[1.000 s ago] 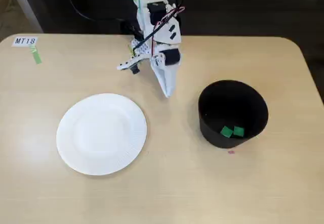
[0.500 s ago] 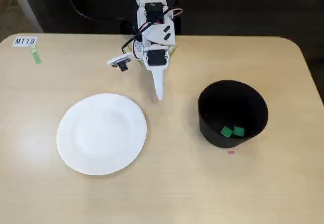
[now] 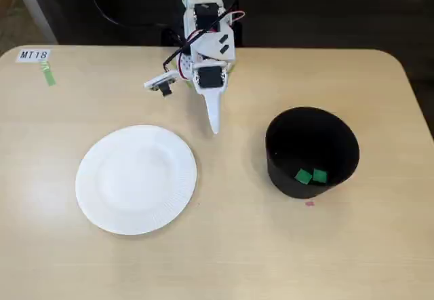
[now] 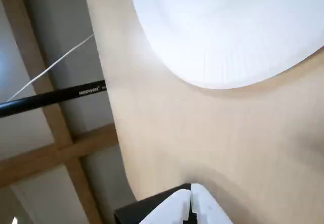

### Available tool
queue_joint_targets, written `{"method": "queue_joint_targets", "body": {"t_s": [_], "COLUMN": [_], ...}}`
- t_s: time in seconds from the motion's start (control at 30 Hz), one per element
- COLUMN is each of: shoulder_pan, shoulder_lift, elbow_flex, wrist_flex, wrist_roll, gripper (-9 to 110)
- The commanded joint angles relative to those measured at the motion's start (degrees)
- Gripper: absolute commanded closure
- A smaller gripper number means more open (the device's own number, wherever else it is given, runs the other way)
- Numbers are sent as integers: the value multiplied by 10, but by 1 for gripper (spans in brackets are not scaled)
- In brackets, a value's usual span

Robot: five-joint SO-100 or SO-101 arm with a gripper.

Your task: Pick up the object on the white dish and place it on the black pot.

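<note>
The white dish [image 3: 136, 179] lies at the left of the table in the fixed view, with nothing on it. It also fills the top of the wrist view [image 4: 228, 31]. The black pot [image 3: 311, 152] stands at the right. Two small green cubes lie inside it on its floor, one [image 3: 303, 176] beside the other [image 3: 319, 175]. My gripper [image 3: 215, 127] is shut and empty, folded back near the arm's base, between dish and pot and apart from both. In the wrist view its white fingertips [image 4: 191, 196] meet at the bottom edge.
A label reading MT18 [image 3: 33, 55] with a green tape strip [image 3: 48, 75] sits at the table's far left corner. A tiny pink mark [image 3: 310, 203] lies in front of the pot. The wrist view shows the table's edge and a black rod [image 4: 50, 97] beyond it.
</note>
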Motion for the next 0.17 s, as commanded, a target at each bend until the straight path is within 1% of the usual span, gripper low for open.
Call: {"method": "queue_joint_targets", "body": {"t_s": [0.0, 0.13], "shoulder_pan": [4, 4], "shoulder_lift": [65, 65], "elbow_flex": [39, 39], "wrist_flex": [-8, -8], "wrist_roll": [3, 3], "gripper": [101, 101]}}
